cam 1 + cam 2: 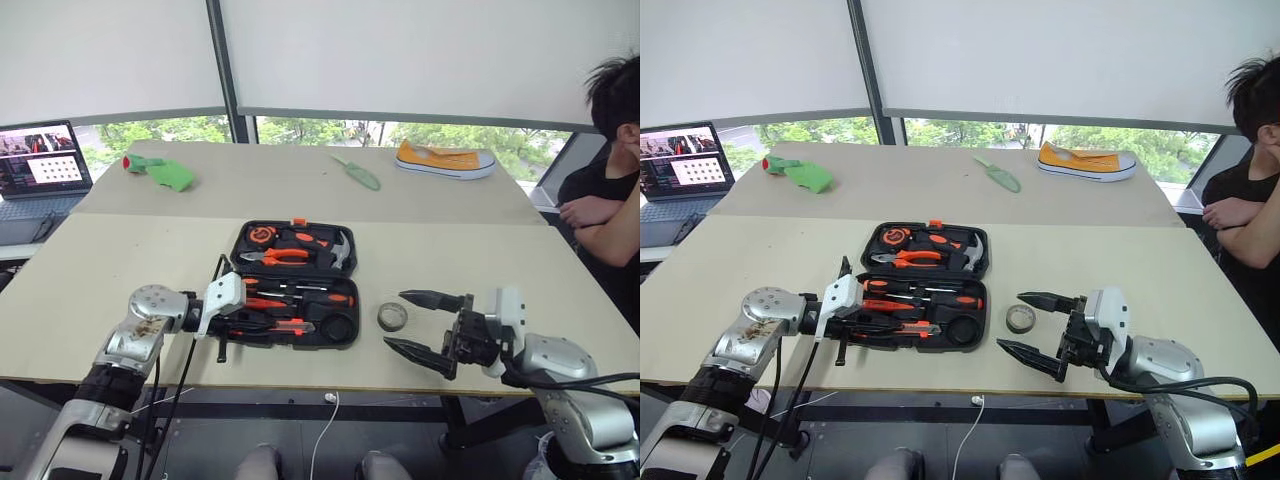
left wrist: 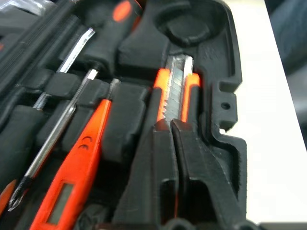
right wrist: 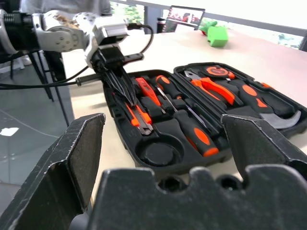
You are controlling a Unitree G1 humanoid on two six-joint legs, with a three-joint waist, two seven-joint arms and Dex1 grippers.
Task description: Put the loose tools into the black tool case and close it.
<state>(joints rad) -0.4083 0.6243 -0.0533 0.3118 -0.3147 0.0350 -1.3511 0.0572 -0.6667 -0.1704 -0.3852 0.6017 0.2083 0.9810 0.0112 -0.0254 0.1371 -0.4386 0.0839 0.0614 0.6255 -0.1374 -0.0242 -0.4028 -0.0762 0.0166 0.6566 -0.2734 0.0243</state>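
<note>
The right claw [image 1: 424,327] hangs at the near edge of the table [image 1: 120,270] with its two fingers spread wide and nothing between them. Just ahead of it, a little to its left, the grey tape roll [image 1: 392,317] lies flat on the table, close to the fingertips but not touching them, and just beside the case's right side.

Across from it, the left claw [image 3: 125,91] reaches into the near half of the open black tool case [image 1: 343,338]. Its fingers are almost together, and the utility knife [image 2: 175,91] lies right at their tips, already down in its slot along the near wall. Whether the fingers still pinch the knife's end or only rest against it I cannot tell. Beside the claw lie the orange tester pen [image 2: 76,179] and a screwdriver [image 2: 62,129], each in the tray; a round empty recess [image 3: 157,154] sits past the knife's far end, toward the tape.

Judging by this, the knife is being seated and the tape is the last loose piece. The next move would call for the left claw to draw clear, then the right one to pick up the tape and drop it into that round recess before the lid comes down.

Farther off, the lid half holds pliers [image 1: 280,256] and a hammer [image 1: 338,250].
</note>
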